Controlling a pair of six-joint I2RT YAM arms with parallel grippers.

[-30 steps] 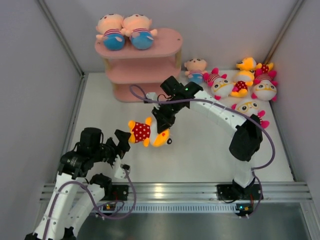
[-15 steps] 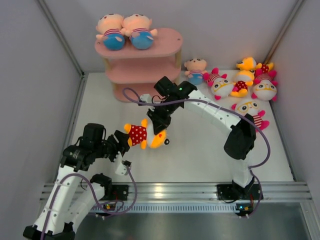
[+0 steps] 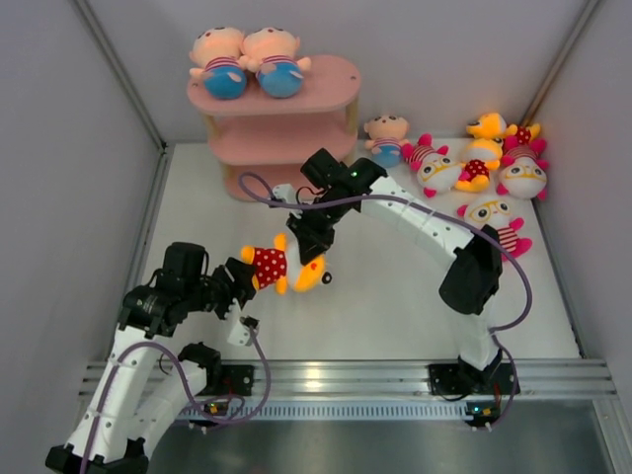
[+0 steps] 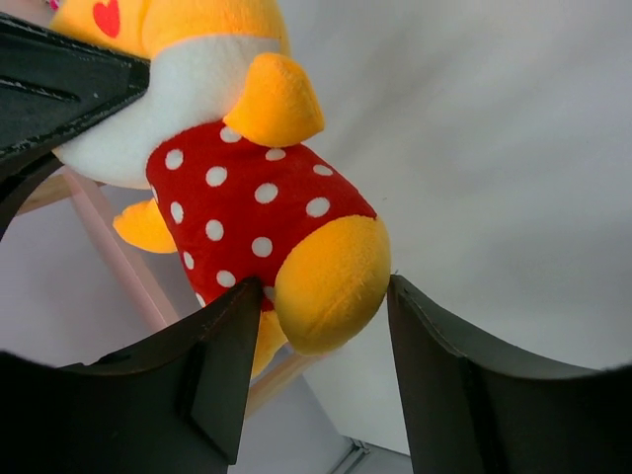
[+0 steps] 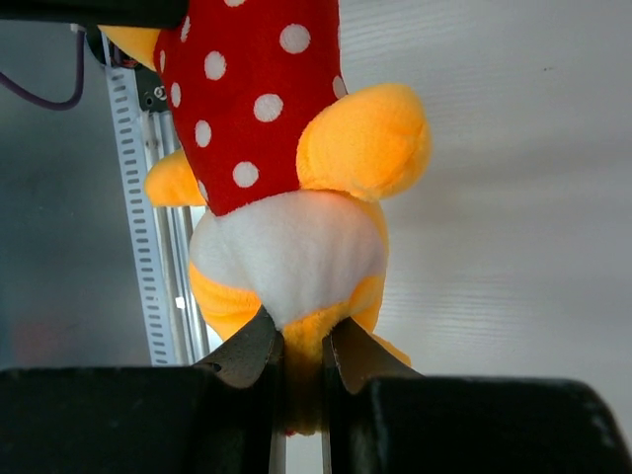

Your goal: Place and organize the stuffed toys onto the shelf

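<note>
Top external: gripping spotted toy (image 3: 272,265) in right end effector (image 3: 312,254), left end effector (image 3: 245,276) closing on it; two dolls (image 3: 225,69) on shelf (image 3: 326,84), rest (image 3: 479,163) waiting.

Bright, even light throughout. Glare patch on the metal rail (image 3: 314,379). Soft shadows on the worktop (image 3: 395,316). Wrist views: near fingers (image 4: 454,395) dark, slightly blurred; backgrounds soft.

The left arm (image 3: 123,370) and right arm (image 3: 425,222) are white tubes with chunky black joint housings, each trailed by a looping purple cable (image 3: 520,291), tipped with matte black gripper fingers (image 4: 212,375) and bolted down on black bases (image 3: 464,380) with green lights.
</note>
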